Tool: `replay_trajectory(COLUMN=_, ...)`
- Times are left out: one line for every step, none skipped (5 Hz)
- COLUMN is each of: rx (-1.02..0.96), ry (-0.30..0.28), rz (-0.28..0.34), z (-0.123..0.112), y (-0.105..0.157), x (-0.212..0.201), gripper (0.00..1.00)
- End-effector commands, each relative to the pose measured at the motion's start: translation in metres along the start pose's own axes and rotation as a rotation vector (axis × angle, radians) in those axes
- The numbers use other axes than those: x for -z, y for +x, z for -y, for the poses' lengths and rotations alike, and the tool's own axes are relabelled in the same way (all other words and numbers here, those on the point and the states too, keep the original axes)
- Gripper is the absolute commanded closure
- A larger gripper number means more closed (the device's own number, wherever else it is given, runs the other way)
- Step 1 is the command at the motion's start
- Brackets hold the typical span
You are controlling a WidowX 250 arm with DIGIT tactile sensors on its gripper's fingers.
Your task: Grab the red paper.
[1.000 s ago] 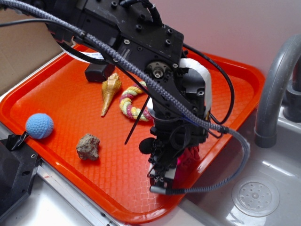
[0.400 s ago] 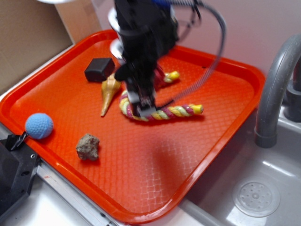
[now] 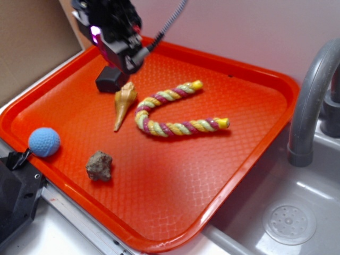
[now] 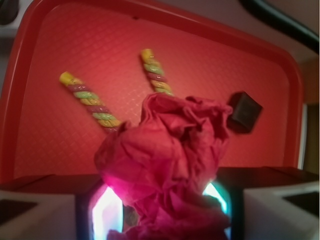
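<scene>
In the wrist view the red paper (image 4: 165,155), a crumpled crimson wad, fills the space between my fingers and bulges out above them. My gripper (image 4: 162,210) is shut on it. From outside, the gripper (image 3: 123,53) hangs raised over the back left corner of the orange tray (image 3: 255,79), just above a black block (image 3: 110,79). There the arm mostly hides the paper; only a pink glow shows at the gripper's side.
On the tray lie a pink-and-yellow twisted rope (image 3: 170,114), a tan shell (image 3: 124,103), a blue ball (image 3: 44,142) and a brown rock (image 3: 99,165). A grey faucet (image 3: 311,106) and sink drain (image 3: 287,220) stand at the right. A cardboard wall (image 3: 26,48) is at the left.
The arm has risen from the tray's front right and swung to the back left, carrying the red paper. The rope, partly covered before, now shows in full.
</scene>
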State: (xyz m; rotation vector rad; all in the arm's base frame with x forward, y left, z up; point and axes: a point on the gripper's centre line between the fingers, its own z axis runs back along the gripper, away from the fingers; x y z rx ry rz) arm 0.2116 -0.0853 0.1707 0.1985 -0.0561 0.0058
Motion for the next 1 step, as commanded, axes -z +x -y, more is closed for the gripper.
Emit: replay_trajectory(rx=-0.115, ry=-0.038, rz=0.108, z=-0.0080, y=0.0031, x=0.0094, gripper=1.00)
